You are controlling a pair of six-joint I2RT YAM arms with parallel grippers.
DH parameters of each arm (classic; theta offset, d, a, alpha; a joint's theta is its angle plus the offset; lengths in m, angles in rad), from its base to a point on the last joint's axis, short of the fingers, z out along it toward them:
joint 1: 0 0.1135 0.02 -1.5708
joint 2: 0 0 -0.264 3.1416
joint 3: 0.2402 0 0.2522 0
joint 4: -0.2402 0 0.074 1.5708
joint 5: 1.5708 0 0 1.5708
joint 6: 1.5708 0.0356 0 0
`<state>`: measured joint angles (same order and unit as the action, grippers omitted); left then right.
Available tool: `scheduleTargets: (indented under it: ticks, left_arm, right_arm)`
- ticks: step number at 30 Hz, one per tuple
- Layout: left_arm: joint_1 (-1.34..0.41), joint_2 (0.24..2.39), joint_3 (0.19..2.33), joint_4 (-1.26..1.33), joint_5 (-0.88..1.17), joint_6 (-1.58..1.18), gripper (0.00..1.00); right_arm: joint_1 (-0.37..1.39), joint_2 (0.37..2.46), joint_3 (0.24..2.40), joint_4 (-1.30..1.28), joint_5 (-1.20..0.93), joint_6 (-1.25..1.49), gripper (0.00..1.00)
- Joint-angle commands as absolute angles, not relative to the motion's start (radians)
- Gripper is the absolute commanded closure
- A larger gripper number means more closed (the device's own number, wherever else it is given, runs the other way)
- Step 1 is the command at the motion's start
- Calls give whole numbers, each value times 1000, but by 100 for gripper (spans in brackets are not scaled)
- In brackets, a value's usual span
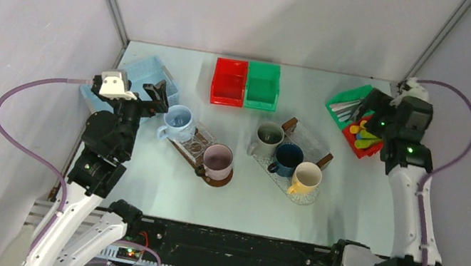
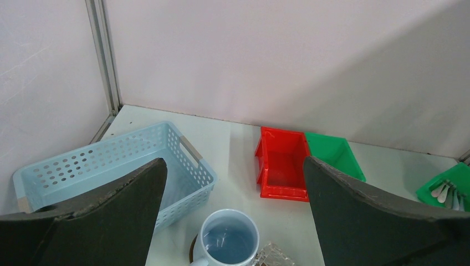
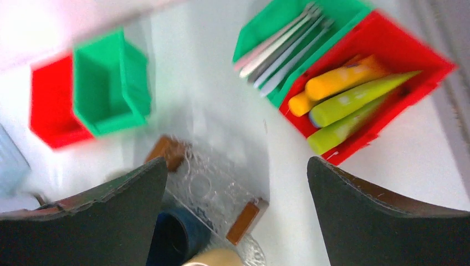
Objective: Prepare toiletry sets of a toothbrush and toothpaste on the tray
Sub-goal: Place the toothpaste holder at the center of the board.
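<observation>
Pale toothbrushes (image 3: 280, 43) lie in a green bin (image 1: 343, 100) at the back right. Beside it, a red bin (image 1: 375, 151) holds soft toothpaste tubes, an orange one (image 3: 346, 75) and lime green ones (image 3: 360, 95). My right gripper (image 1: 363, 118) hovers over these bins, open and empty (image 3: 235, 162). A glass tray with wooden handles (image 1: 309, 144) carries grey, dark blue (image 3: 177, 238) and yellow mugs. A second tray (image 1: 193, 142) holds a light blue mug (image 2: 228, 241) and a mauve one. My left gripper (image 1: 161, 95) hangs open and empty (image 2: 233, 160) above the blue mug.
A perforated light blue basket (image 2: 111, 160) stands at the far left by the wall. An empty red bin (image 1: 229, 81) and an empty green bin (image 1: 263, 85) stand side by side at the back middle. Walls close in the table on three sides.
</observation>
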<state>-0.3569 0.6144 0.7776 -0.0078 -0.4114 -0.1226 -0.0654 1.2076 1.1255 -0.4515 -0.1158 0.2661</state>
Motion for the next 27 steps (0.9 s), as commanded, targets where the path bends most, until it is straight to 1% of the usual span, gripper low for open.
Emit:
scheduleTargets:
  ticks: [1,4,6,8,11,14,16,18,19,24,27]
  left_arm:
    - [-349,613,765,34,-405,-117,0]
    - [-350,613,765,34,-405,-117,0]
    - [-349,612,766,33,-407,-114,0]
    - [-349,612,767,32,-409,-114,0]
    - [-348,614,767,30,-408,-111,0]
    - [-348,617,771,26,-409,-110,0]
    - [-348,619,770,24,-410,-110,0]
    - [-348,621,774,21,-412,-108,0]
    - [-348,623,774,18,-414,-106,0]
    - [-348,637,782,7,-413,-104,2]
    - [-349,640,786,7,-411,-104,1]
  right_arm:
    - [-121,1091,1120,-378,68,503,1]
    - [-157,1054,1073,-324,2,491,0]
    - [-178,1063,1071,-309,-49,497,0]
    - [-193,1087,1081,-319,-50,512,0]
    - [-209,1150,1109,-379,-11,555,1]
    - [-210,1206,1152,-428,93,600,1]
    - [-211,1248,1175,-457,135,642,4]
    - [-212,1295,1201,-485,170,685,9]
    - [-212,1331,1209,-511,180,715,12]
    - [-219,1457,1277,-559,206,804,21]
    - [-233,1527,1288,-569,205,880,30]
